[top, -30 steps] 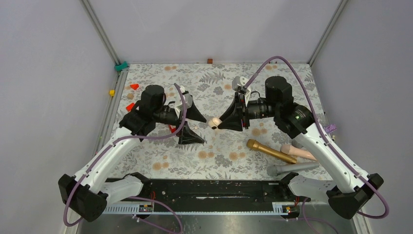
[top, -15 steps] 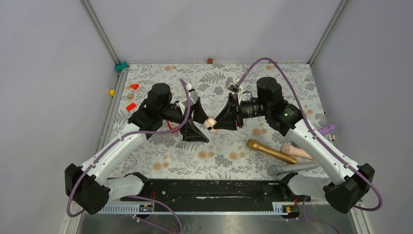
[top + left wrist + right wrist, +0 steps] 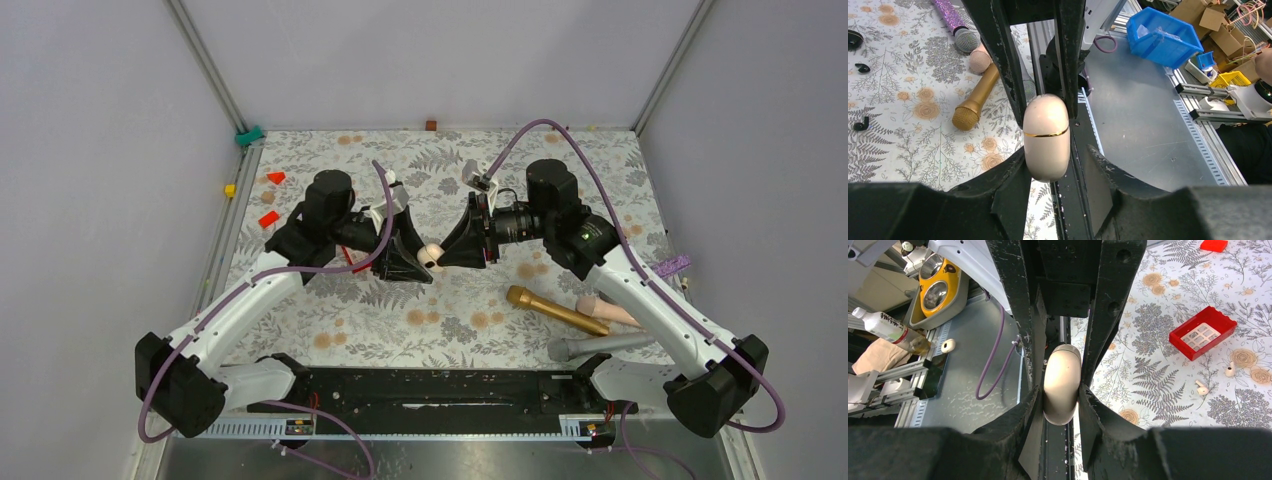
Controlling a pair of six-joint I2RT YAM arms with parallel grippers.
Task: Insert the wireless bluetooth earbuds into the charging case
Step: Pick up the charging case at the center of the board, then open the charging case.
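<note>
Pale pink charging case point(image 3: 1046, 137), gold band; red box point(image 3: 1203, 333); grey-and-orange floral table point(image 3: 450, 310).

Floral counter point(image 3: 400, 325) is carrying a gold microphone point(image 3: 556, 310), a pink microphone point(image 3: 612, 311) and a grey microphone point(image 3: 600, 346), lying close together at the right. Red box point(image 3: 1203, 332) is sitting open side up. Two red wedges point(image 3: 275, 178) are lying near the far-left edge.

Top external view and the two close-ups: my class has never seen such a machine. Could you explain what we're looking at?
Two white robot arms are bolted to a flower-patterned table. The top view looks down; the other two come from wrist cameras. The jaws of the right arm grip a pale pink capsule-shaped charging case; those of the left arm stand open around it. Lying loose: tiny whitish earbuds, a red plastic box, a gold microphone.
</note>
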